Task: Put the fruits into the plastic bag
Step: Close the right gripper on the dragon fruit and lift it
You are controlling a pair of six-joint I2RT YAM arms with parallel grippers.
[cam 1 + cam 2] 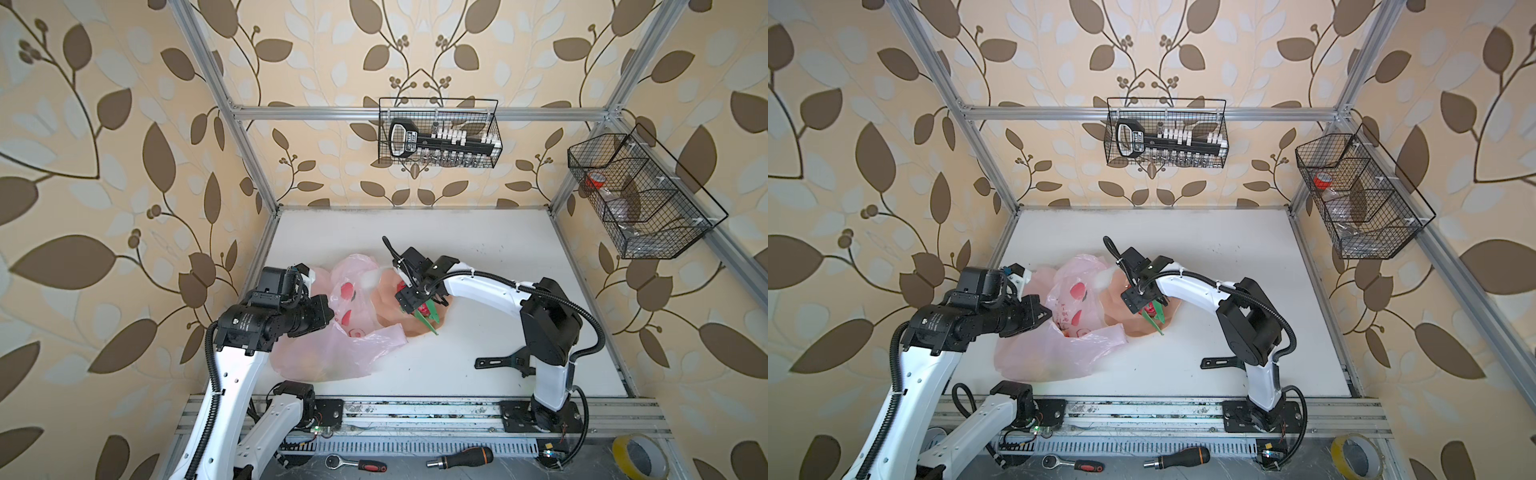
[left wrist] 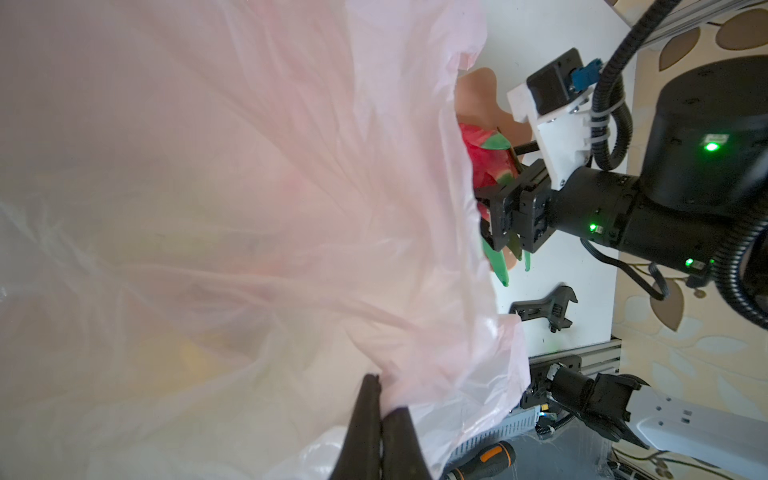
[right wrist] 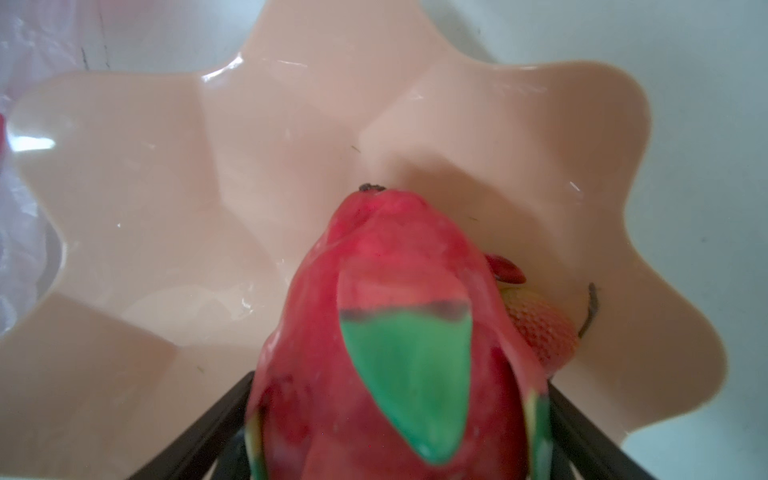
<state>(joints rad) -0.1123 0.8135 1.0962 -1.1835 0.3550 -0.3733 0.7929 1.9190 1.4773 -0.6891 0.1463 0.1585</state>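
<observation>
The white bench (image 1: 478,257) carries everything. The largest thing on it is the plastic bag (image 1: 332,353), pale pink and crumpled. It lies at the left of both top views, with one edge lifted at the left arm. The left claw (image 2: 380,399) is closed tight on a fold of that edge, the thin film pinched between its two dark fingers.

Just right of the bag sits the bowl (image 1: 384,309), peach-pink with a wavy rim, its left side overlapped by the bag. In the bowl is the dragon fruit (image 3: 395,332), red with green scales, some of which poke out over the near rim. The right claw (image 3: 401,378) straddles the fruit's thick end, jaws wide, with one finger against each side. Whether they squeeze it cannot be told.

A black wrench (image 1: 503,359) lies well apart on the bench, near the right arm's base. Beside the dragon fruit, on the bowl's floor, lies a lychee (image 3: 540,328), half hidden behind it.
</observation>
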